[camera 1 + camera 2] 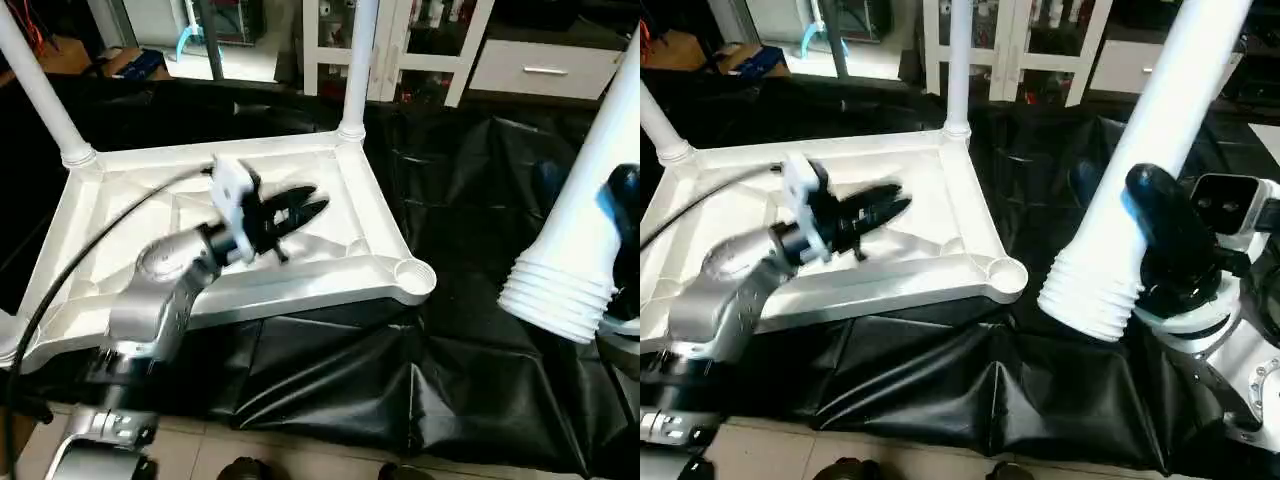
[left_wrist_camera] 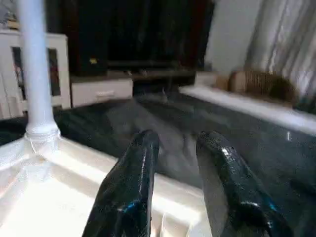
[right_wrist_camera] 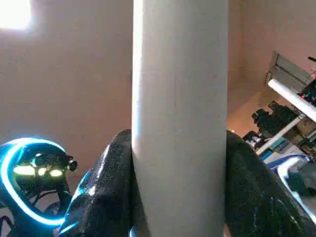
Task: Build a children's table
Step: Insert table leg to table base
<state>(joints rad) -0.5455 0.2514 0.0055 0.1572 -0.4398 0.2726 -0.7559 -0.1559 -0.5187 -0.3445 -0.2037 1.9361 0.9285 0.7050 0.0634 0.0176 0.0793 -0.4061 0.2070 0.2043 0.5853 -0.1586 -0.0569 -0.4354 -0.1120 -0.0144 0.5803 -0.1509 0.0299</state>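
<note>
Far left, three legs (image 1: 40, 90) already stand in the inverted table top (image 1: 960, 255), ribs up on the black sheet (image 1: 970, 390). Your left gripper (image 1: 305, 207) hovers level over the ribs, fingers apart, empty. The near-right socket (image 1: 414, 275) lies open. Right, your right gripper (image 1: 1170, 240) is clamped on the loose leg (image 1: 1140, 170), tilted threaded-end-down, likely for that socket.

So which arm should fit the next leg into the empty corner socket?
Probably the right: its gripper already clamps a leg near the empty socket. The left gripper holds nothing over the tabletop.
</note>
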